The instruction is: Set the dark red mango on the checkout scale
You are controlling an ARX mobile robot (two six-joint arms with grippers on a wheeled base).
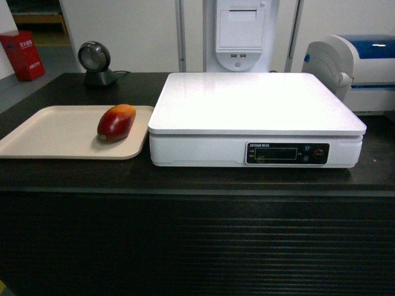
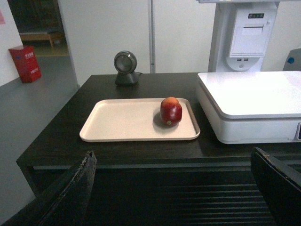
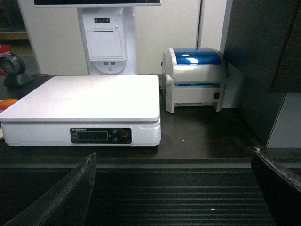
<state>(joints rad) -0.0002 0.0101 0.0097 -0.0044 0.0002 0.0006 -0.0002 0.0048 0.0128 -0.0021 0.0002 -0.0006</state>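
The dark red mango (image 1: 116, 122) lies on a beige tray (image 1: 55, 132) at the left of the checkout counter (image 1: 197, 179); the left wrist view shows the mango (image 2: 170, 111) end-on. To its right stands the white scale (image 1: 253, 105), its platform bare, also in the left wrist view (image 2: 254, 94) and the right wrist view (image 3: 84, 99). My left gripper (image 2: 171, 162) is open in front of the counter's ribbed panel, well short of the tray. My right gripper (image 3: 174, 162) is open too, low before the counter, holding nothing. Neither gripper shows in the head view.
A round black barcode scanner (image 1: 95, 61) sits at the counter's back left. A white and blue label printer (image 1: 355, 68) stands at the back right. A white receipt terminal (image 1: 242, 34) rises behind the scale. A red box (image 1: 21, 55) is on the floor at far left.
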